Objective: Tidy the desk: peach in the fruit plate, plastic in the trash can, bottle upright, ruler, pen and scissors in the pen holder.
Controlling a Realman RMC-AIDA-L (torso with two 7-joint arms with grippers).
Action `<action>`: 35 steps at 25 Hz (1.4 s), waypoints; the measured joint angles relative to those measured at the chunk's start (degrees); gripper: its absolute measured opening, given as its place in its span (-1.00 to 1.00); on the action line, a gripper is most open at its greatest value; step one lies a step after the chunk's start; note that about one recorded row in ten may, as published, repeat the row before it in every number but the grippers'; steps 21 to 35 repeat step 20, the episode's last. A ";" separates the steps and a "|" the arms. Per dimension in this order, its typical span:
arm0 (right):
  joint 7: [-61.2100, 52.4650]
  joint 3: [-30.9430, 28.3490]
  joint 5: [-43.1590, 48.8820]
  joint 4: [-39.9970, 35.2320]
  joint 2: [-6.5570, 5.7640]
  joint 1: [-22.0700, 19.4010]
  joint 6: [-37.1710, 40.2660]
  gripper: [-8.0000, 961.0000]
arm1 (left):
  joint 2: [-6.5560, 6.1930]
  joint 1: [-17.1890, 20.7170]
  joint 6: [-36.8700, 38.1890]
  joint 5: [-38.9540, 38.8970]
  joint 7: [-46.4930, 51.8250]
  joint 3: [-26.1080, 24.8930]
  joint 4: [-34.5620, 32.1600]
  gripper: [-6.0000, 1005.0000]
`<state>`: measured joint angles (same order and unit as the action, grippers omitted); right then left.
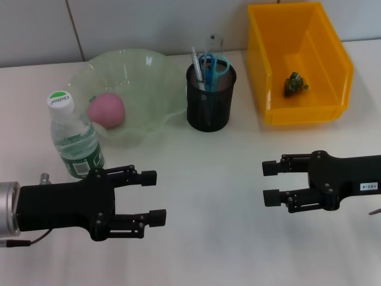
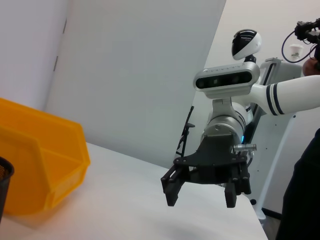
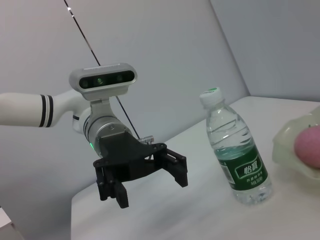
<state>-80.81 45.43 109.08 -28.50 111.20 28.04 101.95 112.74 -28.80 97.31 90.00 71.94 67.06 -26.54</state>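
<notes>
A pink peach lies in the pale green fruit plate at the back left. Just in front of the plate, a bottle with a green label stands upright. The black mesh pen holder holds blue-handled scissors, a pen and a clear ruler. Crumpled green plastic lies in the yellow trash can. My left gripper hovers open and empty near the front left. My right gripper hovers open and empty at the front right.
In the left wrist view, the right gripper hangs over the white table beyond the yellow bin. The right wrist view shows the left gripper, the bottle and the peach.
</notes>
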 joint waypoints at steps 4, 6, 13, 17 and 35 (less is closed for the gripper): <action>-0.02 0.01 0.08 -0.01 0.19 0.00 0.09 0.61 | 0.02 0.19 0.16 0.00 -0.02 0.18 0.00 0.62; -0.03 0.01 0.08 0.01 0.19 0.00 0.09 0.61 | 0.02 0.19 0.16 0.00 -0.02 0.18 0.00 0.62; -0.05 0.01 0.08 0.03 0.20 0.00 0.19 0.61 | 0.02 0.33 0.34 0.14 -0.39 0.35 0.00 0.62; -0.10 0.01 0.09 0.03 0.26 0.00 0.19 0.61 | 0.03 0.33 0.78 0.69 -0.48 0.07 0.00 0.62; -0.14 0.01 0.08 0.03 0.26 0.00 0.28 0.61 | 0.03 0.35 1.02 0.70 -0.49 0.05 0.00 0.62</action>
